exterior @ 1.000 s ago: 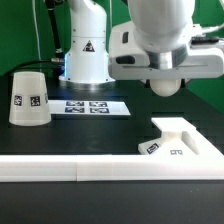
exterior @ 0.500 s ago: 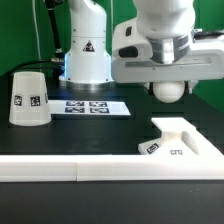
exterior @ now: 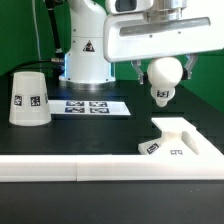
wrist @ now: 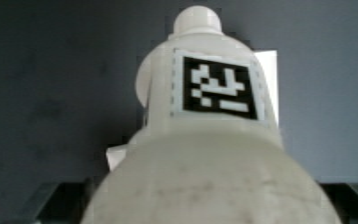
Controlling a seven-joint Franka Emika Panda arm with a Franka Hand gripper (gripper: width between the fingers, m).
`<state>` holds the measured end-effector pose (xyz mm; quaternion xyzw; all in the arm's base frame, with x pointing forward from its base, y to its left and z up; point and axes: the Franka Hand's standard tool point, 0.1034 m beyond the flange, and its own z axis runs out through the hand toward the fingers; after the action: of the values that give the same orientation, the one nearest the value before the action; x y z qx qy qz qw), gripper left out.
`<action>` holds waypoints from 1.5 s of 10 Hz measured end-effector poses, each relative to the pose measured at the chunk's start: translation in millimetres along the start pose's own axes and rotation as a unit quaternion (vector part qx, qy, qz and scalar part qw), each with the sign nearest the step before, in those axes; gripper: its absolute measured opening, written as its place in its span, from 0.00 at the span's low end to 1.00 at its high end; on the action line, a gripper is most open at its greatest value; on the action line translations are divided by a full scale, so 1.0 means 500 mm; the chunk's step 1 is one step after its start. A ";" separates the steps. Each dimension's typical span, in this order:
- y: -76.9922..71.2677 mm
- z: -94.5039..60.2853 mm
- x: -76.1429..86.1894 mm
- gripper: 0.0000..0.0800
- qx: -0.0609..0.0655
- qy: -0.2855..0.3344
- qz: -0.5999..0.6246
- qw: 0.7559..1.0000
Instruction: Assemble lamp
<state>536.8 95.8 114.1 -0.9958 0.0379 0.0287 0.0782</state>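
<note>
My gripper (exterior: 163,70) is shut on the white ball-shaped bulb (exterior: 163,78), holding it in the air with its neck pointing down, above the white base block (exterior: 178,138) at the exterior view's right. In the wrist view the bulb (wrist: 202,150) fills the picture, with a black-and-white marker on its neck, and a part of the base (wrist: 126,152) shows behind it. The white cup-like shade (exterior: 28,98) stands mouth-down on the table at the exterior view's left, well apart from the gripper.
The marker board (exterior: 92,106) lies flat behind the middle of the table. The white robot column (exterior: 86,45) with a triangle sticker stands behind it. A long white bar (exterior: 80,170) runs along the table's front edge.
The gripper has risen with the bulb held in it. The bulb now hangs higher above the base block, with its neck and marker in sight. The shade and base have not moved.
</note>
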 end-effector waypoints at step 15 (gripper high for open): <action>-0.012 -0.076 0.125 0.72 -0.030 0.233 -0.133 0.963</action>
<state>601.2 91.3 148.4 -0.9730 -0.0781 -0.2134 0.0407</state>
